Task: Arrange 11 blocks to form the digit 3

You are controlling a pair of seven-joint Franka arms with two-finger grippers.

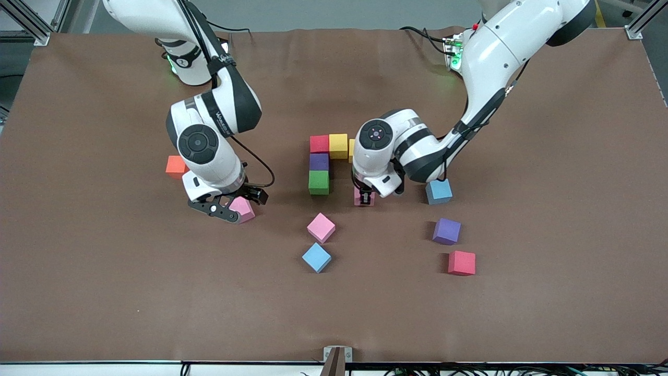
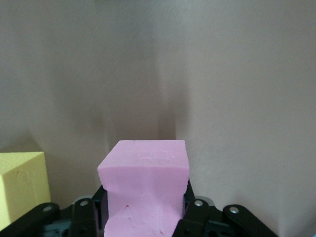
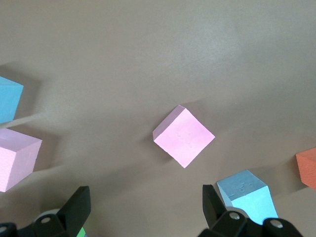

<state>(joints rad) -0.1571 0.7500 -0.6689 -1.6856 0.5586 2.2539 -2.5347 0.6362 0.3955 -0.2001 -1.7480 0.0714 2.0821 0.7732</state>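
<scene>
Mid-table, a red block (image 1: 319, 143), a yellow block (image 1: 338, 145), a purple block (image 1: 319, 162) and a green block (image 1: 318, 181) touch in an L. A second yellow block (image 1: 351, 150) (image 2: 22, 187) is half hidden by the left arm. My left gripper (image 1: 365, 199) (image 2: 144, 203) is shut on a pink block (image 1: 358, 199) (image 2: 143, 165). It is low at the table, level with the green block, a gap away toward the left arm's end. My right gripper (image 1: 232, 209) (image 3: 144, 197) hangs open and empty by another pink block (image 1: 244, 210) (image 3: 183, 136), which is clear of its fingers.
Loose pink (image 1: 321, 227), light blue (image 1: 316, 257), light blue (image 1: 438, 191), purple (image 1: 446, 231) and red (image 1: 462, 262) blocks lie nearer the camera. An orange cube (image 1: 176, 166) (image 3: 308, 168) sits by the right arm. Another light blue block (image 3: 245, 197) lies close to one right finger.
</scene>
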